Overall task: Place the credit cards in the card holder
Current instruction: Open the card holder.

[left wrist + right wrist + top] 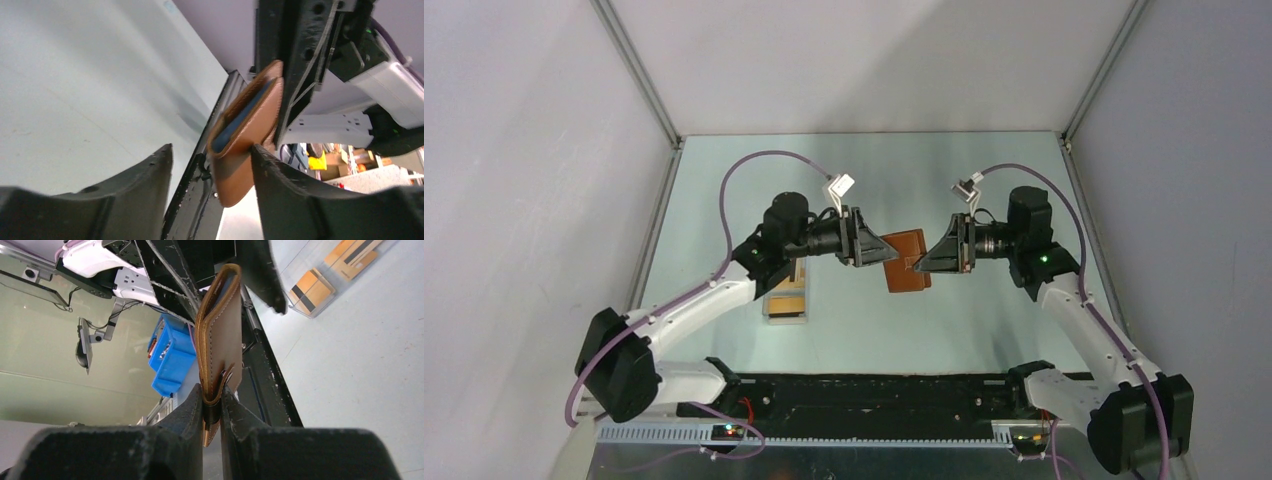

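Observation:
The brown leather card holder [907, 262] hangs in the air at mid-table between the two grippers. My right gripper [212, 395] is shut on the card holder [220, 335] at its folded edge by the snap tab, holding it on edge. My left gripper [211, 150] stands open. The card holder [247, 125] gapes slightly, showing its blue inner pocket. Its lower flap hangs between my fingers and touches the right-hand fingertip [265, 160]. Orange credit cards [312, 289] with dark stripes lie in a clear box on the table, partly hidden under my left arm [786, 295].
The clear plastic box [769, 318] sits left of centre on the pale green table [984, 340]. A black rail [874, 390] runs along the near edge. A blue bin [172, 357] stands beyond the table.

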`<move>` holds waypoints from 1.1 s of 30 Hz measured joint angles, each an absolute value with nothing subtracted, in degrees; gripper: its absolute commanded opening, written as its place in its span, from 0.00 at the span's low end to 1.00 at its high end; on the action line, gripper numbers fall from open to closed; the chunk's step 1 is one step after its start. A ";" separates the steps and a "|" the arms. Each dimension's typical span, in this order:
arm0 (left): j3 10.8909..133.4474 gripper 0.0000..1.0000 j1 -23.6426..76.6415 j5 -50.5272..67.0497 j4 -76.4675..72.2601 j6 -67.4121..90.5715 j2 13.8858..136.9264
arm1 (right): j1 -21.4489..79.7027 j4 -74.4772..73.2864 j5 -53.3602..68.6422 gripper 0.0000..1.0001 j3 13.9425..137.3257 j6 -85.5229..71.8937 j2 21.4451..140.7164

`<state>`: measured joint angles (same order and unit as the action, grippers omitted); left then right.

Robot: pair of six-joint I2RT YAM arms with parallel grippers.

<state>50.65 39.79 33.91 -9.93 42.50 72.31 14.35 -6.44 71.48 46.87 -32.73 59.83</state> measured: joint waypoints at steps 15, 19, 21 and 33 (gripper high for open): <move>48.01 0.00 40.95 31.77 -14.52 38.98 68.86 | 9.08 -4.75 64.84 0.99 46.94 -39.70 57.60; 42.11 0.00 45.63 16.95 -11.29 25.36 60.03 | 4.71 -6.42 61.78 0.99 46.98 -43.20 55.59; 40.51 0.00 49.91 9.72 -10.04 16.38 55.66 | 4.25 -7.97 60.58 0.99 47.05 -45.19 55.75; 39.18 0.00 71.07 -27.70 -11.70 -41.06 57.52 | 12.29 -9.47 57.82 0.99 47.07 -57.32 62.39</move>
<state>39.18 71.07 -27.70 -11.70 -41.06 57.52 12.29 -9.47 57.82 47.07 -57.32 62.39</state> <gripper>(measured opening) 0.044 0.993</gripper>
